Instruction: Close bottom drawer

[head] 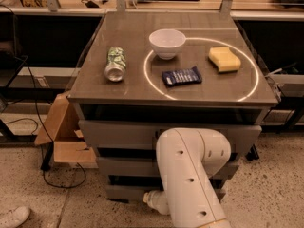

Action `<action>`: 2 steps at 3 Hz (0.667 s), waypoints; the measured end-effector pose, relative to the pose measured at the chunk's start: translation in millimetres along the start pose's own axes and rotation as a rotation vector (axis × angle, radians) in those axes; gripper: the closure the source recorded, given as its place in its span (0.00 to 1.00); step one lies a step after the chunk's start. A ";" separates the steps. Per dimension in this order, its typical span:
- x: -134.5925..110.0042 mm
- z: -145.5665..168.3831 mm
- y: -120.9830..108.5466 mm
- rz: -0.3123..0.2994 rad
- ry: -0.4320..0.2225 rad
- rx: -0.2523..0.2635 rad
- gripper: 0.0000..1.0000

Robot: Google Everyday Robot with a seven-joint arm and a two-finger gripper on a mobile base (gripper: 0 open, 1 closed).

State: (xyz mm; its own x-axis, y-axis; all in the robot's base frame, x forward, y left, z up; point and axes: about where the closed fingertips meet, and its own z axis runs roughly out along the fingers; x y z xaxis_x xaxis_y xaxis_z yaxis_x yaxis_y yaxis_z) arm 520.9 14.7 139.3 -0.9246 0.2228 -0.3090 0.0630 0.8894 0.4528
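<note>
The grey cabinet has three stacked drawers. The bottom drawer [124,193] is the lowest and narrowest; only the left part of its flat grey front shows, standing slightly forward of the cabinet base. My white arm [190,175] reaches down in front of the cabinet and covers the middle of all three drawers. My gripper sits low at the bottom drawer's front, past the wrist end [151,199], and is mostly hidden by the arm.
The middle drawer [118,167] and top drawer [116,134] are above. On the cabinet top lie a green can [115,63], a white bowl [167,42], a dark blue packet [182,76] and a yellow sponge [224,59]. A cardboard box [64,137] and cables lie at the left, with a shoe [14,217] on the floor.
</note>
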 end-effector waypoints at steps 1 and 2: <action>0.0 0.0 0.0 0.000 0.000 0.000 1.00; 0.6 1.8 2.2 0.001 0.000 0.002 1.00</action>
State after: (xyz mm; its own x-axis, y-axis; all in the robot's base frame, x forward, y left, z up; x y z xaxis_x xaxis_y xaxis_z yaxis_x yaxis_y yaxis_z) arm 521.2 17.6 138.6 -0.9245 0.2235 -0.3087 0.0642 0.8899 0.4517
